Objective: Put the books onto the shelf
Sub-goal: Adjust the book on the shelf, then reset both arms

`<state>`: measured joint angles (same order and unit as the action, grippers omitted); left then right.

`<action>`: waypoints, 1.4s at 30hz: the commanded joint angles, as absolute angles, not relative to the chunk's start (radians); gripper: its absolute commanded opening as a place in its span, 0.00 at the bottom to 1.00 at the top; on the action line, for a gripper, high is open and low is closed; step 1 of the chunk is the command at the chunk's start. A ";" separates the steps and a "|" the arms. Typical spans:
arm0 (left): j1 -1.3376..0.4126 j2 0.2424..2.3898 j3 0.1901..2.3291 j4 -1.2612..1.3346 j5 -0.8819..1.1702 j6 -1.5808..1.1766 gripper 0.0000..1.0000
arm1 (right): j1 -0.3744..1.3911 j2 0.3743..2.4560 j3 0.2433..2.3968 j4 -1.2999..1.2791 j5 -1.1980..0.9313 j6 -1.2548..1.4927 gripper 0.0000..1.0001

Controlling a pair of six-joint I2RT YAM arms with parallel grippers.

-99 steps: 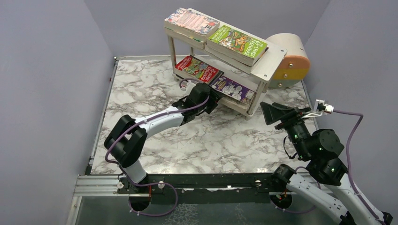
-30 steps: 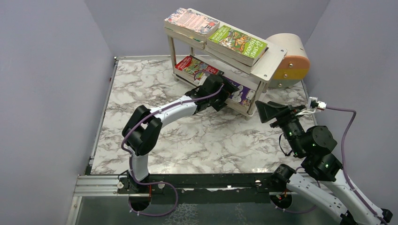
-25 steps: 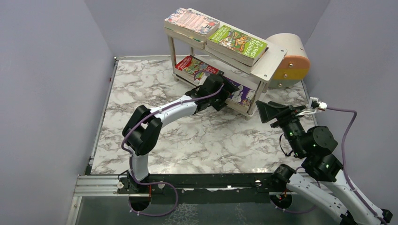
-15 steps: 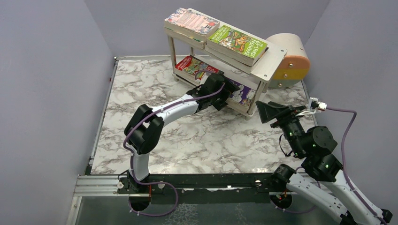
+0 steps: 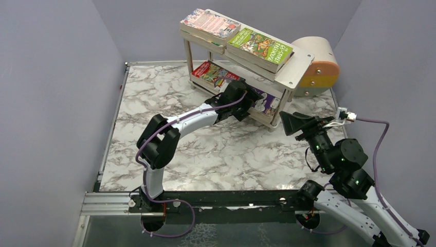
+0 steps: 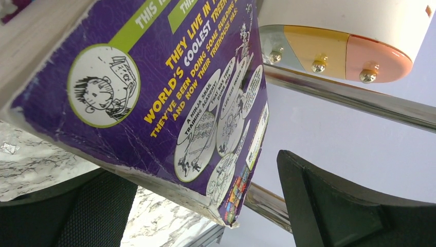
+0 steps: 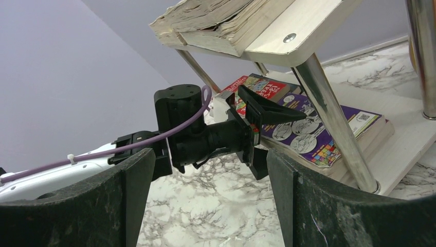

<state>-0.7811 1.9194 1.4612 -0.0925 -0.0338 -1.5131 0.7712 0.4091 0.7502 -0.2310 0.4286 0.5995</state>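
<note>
At the lower board of the shelf [image 5: 295, 69], the left tool [image 5: 249, 100] stood spread as wide as it goes, one finger on each side of the near corner of the purple book [image 6: 169, 82]. It gripped nothing; whether a finger brushed the cover could not be told from the wrist view. That book lay flat on the lower board beside the red book [image 5: 208, 71], with its worn corner reaching toward the front edge. On the top board lay the green book [image 5: 262, 47] and the pink-patterned book [image 5: 211, 21]. No book showed on the marble worktop [image 5: 154, 103].

Over by the shelf's front right corner, the right tool [image 5: 290, 122] hung partly open and empty, aimed at the left one.

To my eye, the step in hand was seating this last book and getting clear, with the task close to done. Doing it well would mean leaving the fingers wide and drawing the left tool straight back along the book's own line, level with the board, so that neither finger hooked the soft corner and dragged the book out. If the corner overhung, a flat push with one finger would be safer than a pinch. A metal leg [image 7: 334, 118] stood just beside the book, so any sideways swing risked knocking the light shelf.
</note>
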 commanded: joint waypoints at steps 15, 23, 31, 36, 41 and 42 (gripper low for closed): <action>-0.659 1.374 1.085 -0.201 -0.235 -1.327 0.99 | 0.771 0.455 0.762 -0.245 0.476 0.582 0.80; -0.434 1.184 1.039 -0.210 -0.322 -0.942 0.99 | 0.773 0.491 0.763 -0.267 0.577 0.502 0.84; -0.321 1.141 0.975 -0.114 -0.186 -0.830 0.98 | 0.773 0.597 0.788 -0.355 0.516 0.586 0.84; -0.236 1.132 0.961 -0.038 -0.033 -0.763 0.99 | 0.773 0.531 0.766 -0.386 0.653 0.638 0.87; -0.235 1.121 0.971 0.011 -0.089 -0.744 0.99 | 0.771 0.472 0.713 -0.335 0.688 0.608 0.94; -0.235 1.127 0.991 -0.009 -0.104 -0.738 0.99 | 0.773 0.475 0.712 -0.334 0.689 0.610 0.95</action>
